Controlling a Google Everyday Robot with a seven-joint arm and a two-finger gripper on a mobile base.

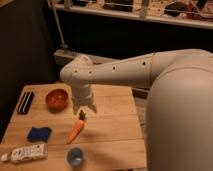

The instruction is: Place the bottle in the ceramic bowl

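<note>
Approach step: the spread, empty gripper [84,110] hovers over the wooden surface [112,127]; next, reach the white oblong plastic bottle [25,152] at seven o'clock.

Tabletop [112,127]: we log its right half as open room. Tool [84,108], fingers spread, hangs just right of the ceramic bowl [56,98], above the carrot [76,129] and its green top. Obstacles we count between the bottle [25,152], at the front-left edge, and the bowl: blue sponge [39,133]. Blue cup [75,157] stands front centre, near the carrot's tip.
</note>
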